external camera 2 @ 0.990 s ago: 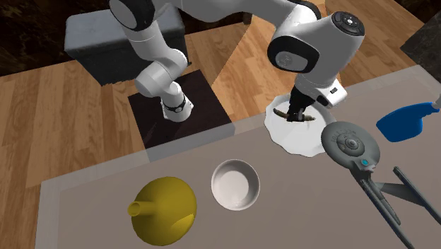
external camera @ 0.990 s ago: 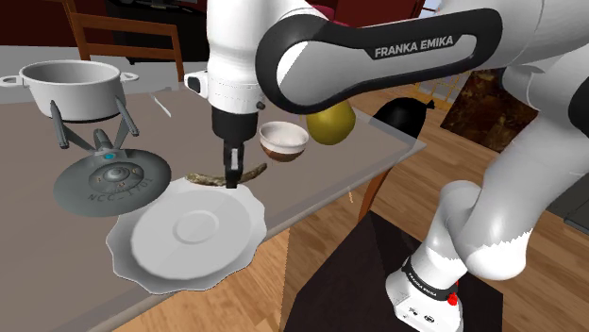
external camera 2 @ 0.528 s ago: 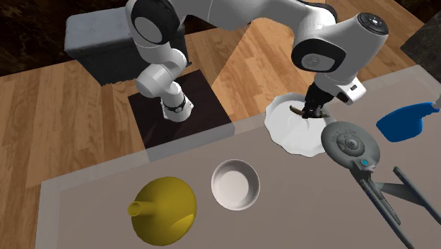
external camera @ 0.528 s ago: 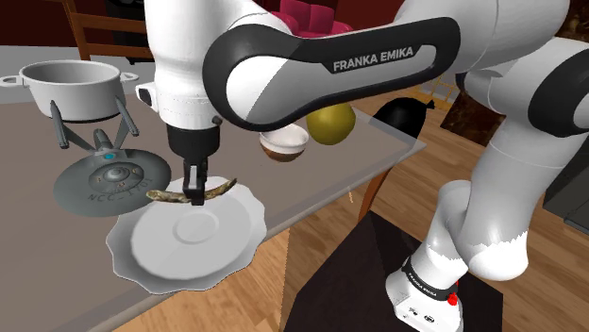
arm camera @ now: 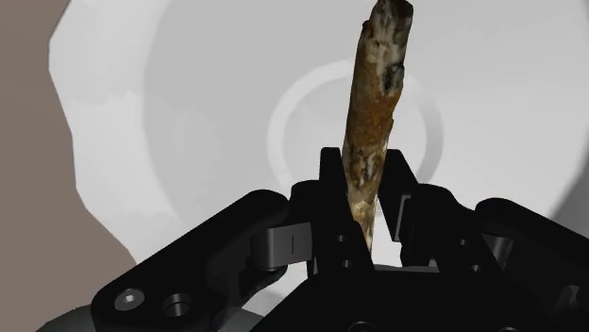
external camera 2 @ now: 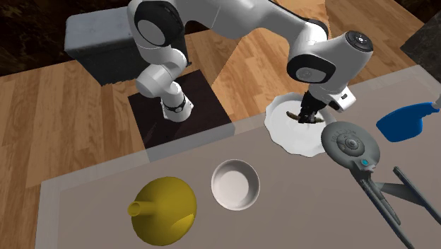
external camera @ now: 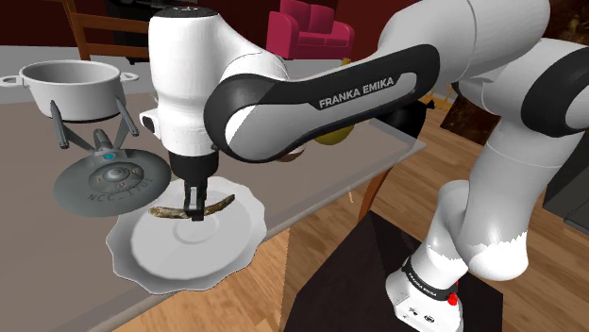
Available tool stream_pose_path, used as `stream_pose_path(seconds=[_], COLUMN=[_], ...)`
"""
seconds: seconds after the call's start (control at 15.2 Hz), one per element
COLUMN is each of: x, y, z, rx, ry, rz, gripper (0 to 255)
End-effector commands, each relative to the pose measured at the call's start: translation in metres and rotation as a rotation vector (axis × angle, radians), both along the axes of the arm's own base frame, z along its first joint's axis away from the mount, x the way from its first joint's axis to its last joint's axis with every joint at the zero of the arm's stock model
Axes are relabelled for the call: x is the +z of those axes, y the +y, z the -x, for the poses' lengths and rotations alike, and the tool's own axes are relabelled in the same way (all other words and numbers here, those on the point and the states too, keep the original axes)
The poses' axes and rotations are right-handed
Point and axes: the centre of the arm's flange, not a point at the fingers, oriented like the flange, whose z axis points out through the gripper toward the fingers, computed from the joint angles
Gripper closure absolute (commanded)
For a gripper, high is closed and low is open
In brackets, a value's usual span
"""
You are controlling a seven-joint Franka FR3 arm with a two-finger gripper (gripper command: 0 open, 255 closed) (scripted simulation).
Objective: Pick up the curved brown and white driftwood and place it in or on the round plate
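Black gripper clamped on brown driftwood, stick held level over the white plate, grey spaceship model at the plate's far edge, toward the shoulder view's left.

My gripper is all black. The driftwood is rust-brown, mottled with grey-white patches toward its far end. The plate is plain white. The starship model is grey with a teal spot. The funnel is mustard yellow.

Arm low, jaws vert., clamped.
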Motion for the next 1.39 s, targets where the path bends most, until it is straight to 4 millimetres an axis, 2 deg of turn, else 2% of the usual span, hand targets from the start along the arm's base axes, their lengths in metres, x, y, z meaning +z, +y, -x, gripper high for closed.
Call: stream_pose_path(seconds=[0.0,0.53,0.59,0.92,1.19,1.32], x=[-0.01,-0.012,-0.012,-0.012,0.038,0.038], y=[-0.001,-0.001,-0.001,-0.001,-0.001,-0.001], z=[0.0,0.0,0.0,0.0,0.003,0.003], rx=[0.0,0.0,0.0,0.0,0.0,0.0], ry=[0.0,0.0,0.0,0.0,0.0,0.0], rz=[0.0,0.0,0.0,0.0,0.0,0.0], gripper=[255,255,0,0,0,0])
